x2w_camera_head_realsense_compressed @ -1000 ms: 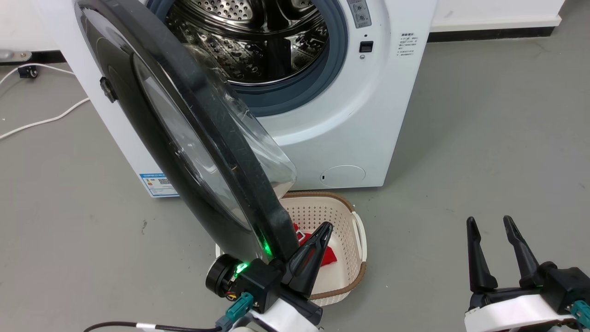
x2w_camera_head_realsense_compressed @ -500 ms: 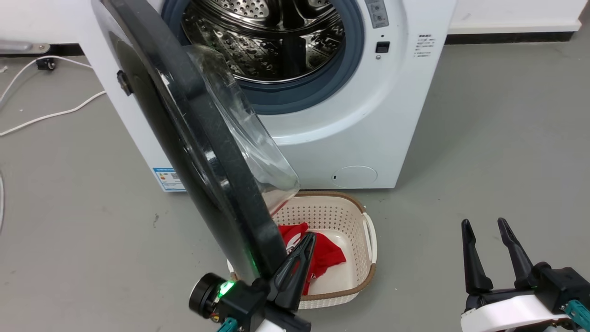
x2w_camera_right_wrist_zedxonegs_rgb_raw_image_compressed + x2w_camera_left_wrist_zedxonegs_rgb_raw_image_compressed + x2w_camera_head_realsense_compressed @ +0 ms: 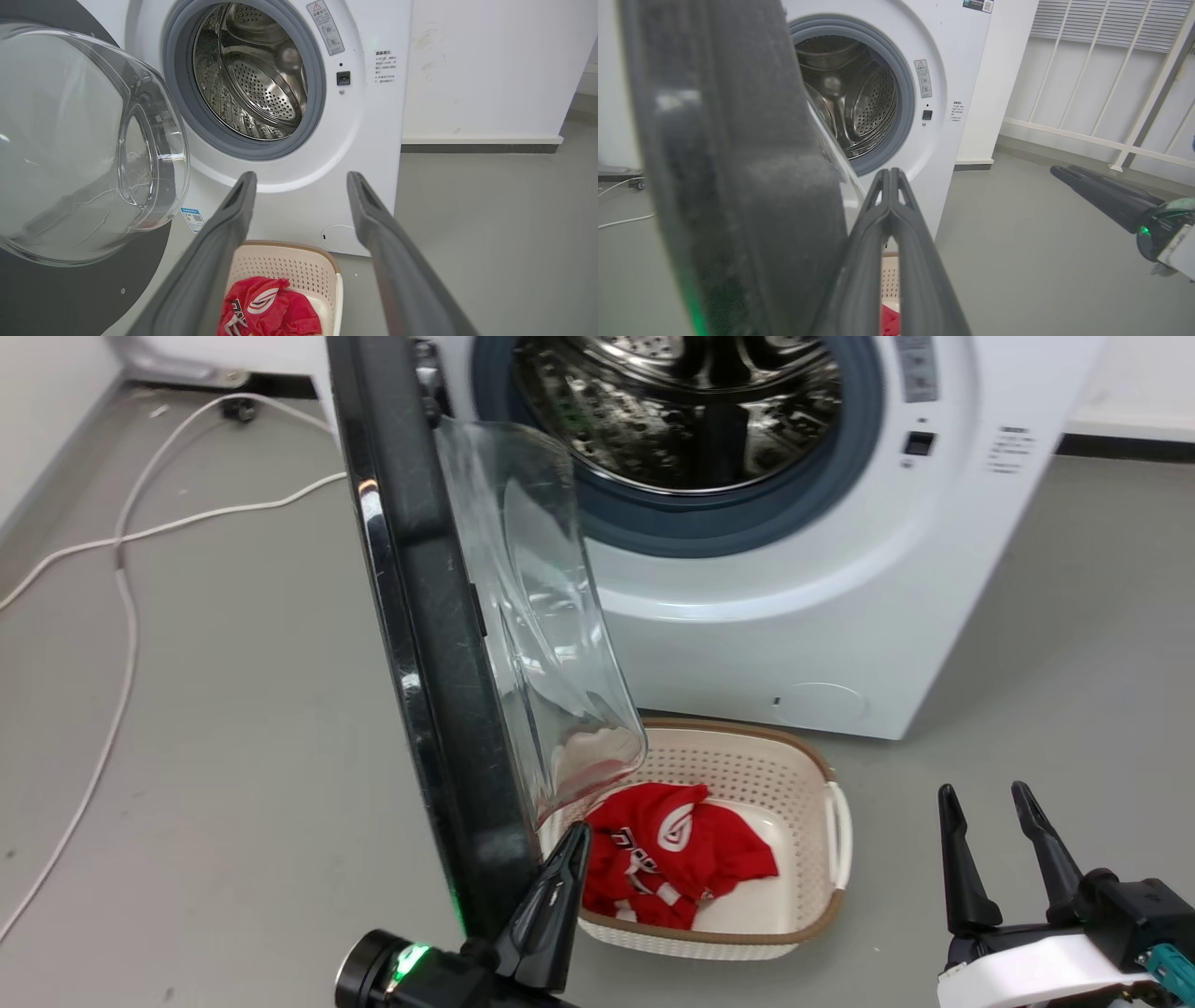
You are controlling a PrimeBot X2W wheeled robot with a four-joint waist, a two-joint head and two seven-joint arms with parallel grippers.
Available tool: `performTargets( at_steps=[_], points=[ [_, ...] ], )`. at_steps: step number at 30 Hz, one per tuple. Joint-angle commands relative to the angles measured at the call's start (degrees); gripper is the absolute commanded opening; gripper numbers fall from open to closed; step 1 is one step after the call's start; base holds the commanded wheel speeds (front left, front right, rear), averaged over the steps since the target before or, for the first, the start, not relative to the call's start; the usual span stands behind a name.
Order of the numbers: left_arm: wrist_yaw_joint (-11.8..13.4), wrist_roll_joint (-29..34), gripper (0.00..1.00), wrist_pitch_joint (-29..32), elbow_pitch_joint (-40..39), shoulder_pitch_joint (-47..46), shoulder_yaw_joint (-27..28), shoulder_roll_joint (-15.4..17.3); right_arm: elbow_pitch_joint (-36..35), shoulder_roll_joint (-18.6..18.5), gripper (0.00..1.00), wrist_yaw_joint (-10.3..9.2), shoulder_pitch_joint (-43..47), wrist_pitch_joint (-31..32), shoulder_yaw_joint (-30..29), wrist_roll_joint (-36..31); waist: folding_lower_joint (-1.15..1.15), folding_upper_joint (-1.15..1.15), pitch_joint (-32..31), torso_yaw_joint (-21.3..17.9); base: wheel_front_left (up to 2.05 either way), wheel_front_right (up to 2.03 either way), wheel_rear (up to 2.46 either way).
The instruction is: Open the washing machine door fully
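While door (image 3: 439, 709) stands open, basket (image 3: 834, 831) holding red garment (image 3: 681, 859)

At the head view's bottom centre the left gripper (image 3: 571, 847) points up with fingers pressed together, while at lower right the right gripper (image 3: 982, 795) stands upright, fingers spread apart.
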Motion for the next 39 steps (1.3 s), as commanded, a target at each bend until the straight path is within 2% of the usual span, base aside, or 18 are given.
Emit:
performTargets(
  at_steps=[1,8,13,17,26,33,39],
  points=[
    [0.84,0.3,0.0,-0.11,-0.25,0.64,1.38,0.29,-0.08,0.11,1.0,-0.04,0.18,0.17,-0.25,-0.11,0.0,0.0,0.36,2.69,0.0,0.0,0.0],
    [2.62,0.84,0.0,-0.09,-1.97,3.09,5.01,0.31,-0.61,0.11,1.0,-0.04,0.22,0.96,-0.42,-0.75,0.0,0.0,0.88,8.88,0.0,0.0,0.0],
    [4.08,0.46,0.0,-0.12,-2.68,3.9,9.81,0.67,-1.2,0.1,1.0,-0.04,0.15,1.72,-0.39,-1.17,0.0,0.0,1.25,12.15,0.0,0.0,0.0],
    [4.08,-0.68,0.0,-0.12,-2.17,2.43,14.48,1.27,-1.93,0.11,1.0,-0.04,-0.05,2.47,-0.39,-1.61,0.0,0.0,1.88,13.72,0.0,0.0,0.0],
    [2.55,-3.72,0.0,-0.12,2.26,-3.6,26.46,2.97,-4.23,0.1,1.0,-0.04,-1.57,4.44,-0.18,-2.99,0.0,0.0,5.3,13.33,0.0,0.0,0.0],
    [-0.39,-6.59,0.0,-0.09,9.0,-9.71,36.12,5.0,-5.95,0.11,1.0,-0.04,-2.71,5.72,-0.66,-4.04,0.0,0.0,8.72,11.34,0.0,0.0,0.0],
    [-2.19,-6.03,0.0,-0.12,14.0,-14.88,42.3,6.4,-7.27,0.11,1.0,-0.04,-3.46,6.28,-0.9,-4.87,0.0,0.0,11.19,10.34,0.0,0.0,0.0]
  ],
)
